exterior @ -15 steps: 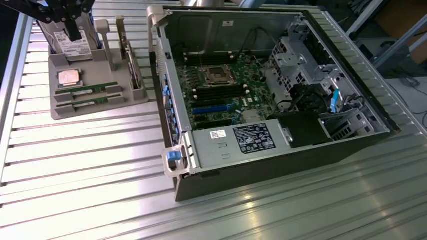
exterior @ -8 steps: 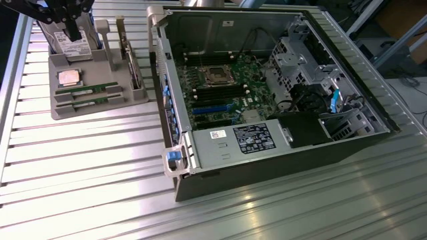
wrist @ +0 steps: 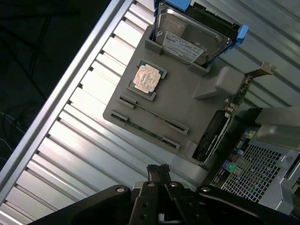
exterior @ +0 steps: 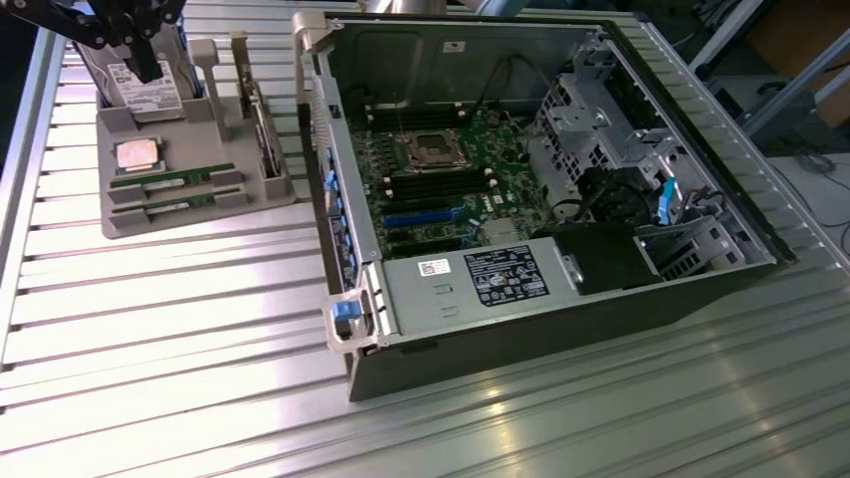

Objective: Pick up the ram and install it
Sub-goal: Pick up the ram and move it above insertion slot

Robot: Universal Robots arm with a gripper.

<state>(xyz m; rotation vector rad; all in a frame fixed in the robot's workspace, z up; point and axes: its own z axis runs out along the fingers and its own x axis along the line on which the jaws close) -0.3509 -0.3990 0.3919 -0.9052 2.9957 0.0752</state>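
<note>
Two long, thin green ram sticks stood on edge, side by side, in slots on the flat grey plastic tray. The outer ram stick sat by the tray's edge. The inner ram stick sat just beside it, next to the square copper-coloured CPU chip. Nothing touched either stick.

Past the chip, the big grey hard drive with a white label stood up at the far end of the tray. The black gripper hung high over the ram sticks' end of the tray, well apart from that hard drive. Its two fingers were pressed tight together and held nothing. In the wrist view the gripper was up in the air, with the tray lower down in front of it.

One dark card with a green board stood on its edge at the side of the tray, on the exterior view's right. Further that way sat the open grey computer case, with the green motherboard inside. Everything rested on the ribbed silver metal table.
</note>
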